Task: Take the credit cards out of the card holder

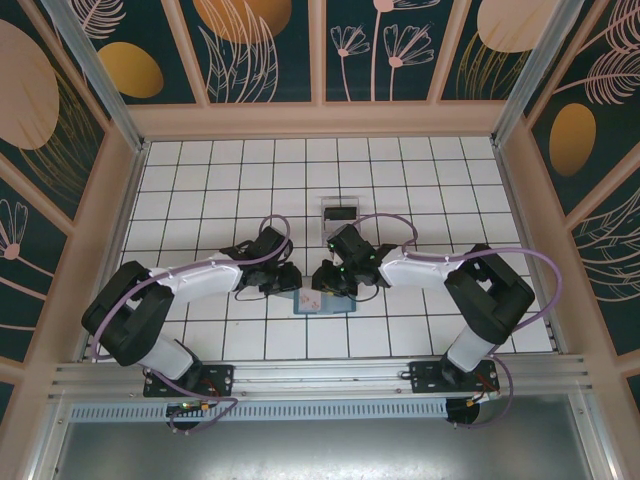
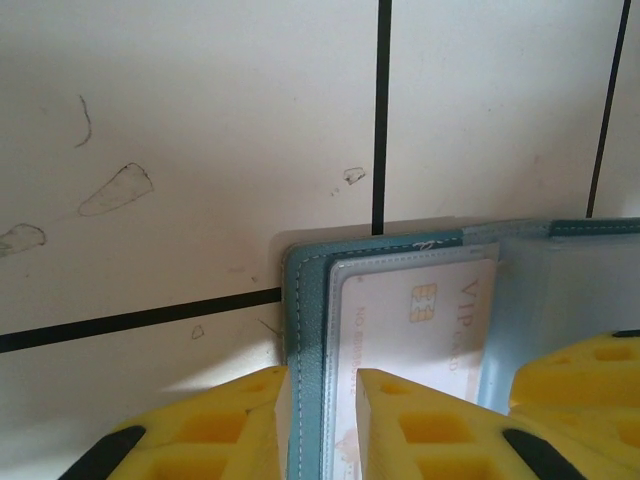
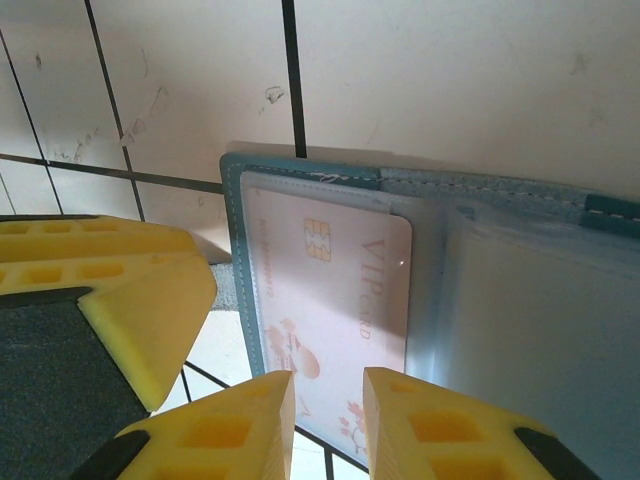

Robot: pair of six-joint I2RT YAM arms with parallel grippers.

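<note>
The teal card holder (image 1: 327, 302) lies open on the tiles between both arms. A pale pink card (image 2: 420, 320) with a gold chip and "VIP card" lettering sits in its clear left sleeve. My left gripper (image 2: 322, 425) points down at the card holder's left edge (image 2: 305, 300); its jaws stand a narrow gap apart, with the teal edge showing between them. My right gripper (image 3: 330, 420) hovers over the near end of the pink card (image 3: 335, 270), also slightly open. A dark card (image 1: 340, 212) lies in the clear tray (image 1: 327, 232) behind.
One yellow finger of the left gripper (image 3: 140, 290) sits just left of the card holder (image 3: 520, 190). A right gripper finger (image 2: 580, 380) shows at the lower right of the left wrist view. White tiles stretch around, and wooden walls enclose the table.
</note>
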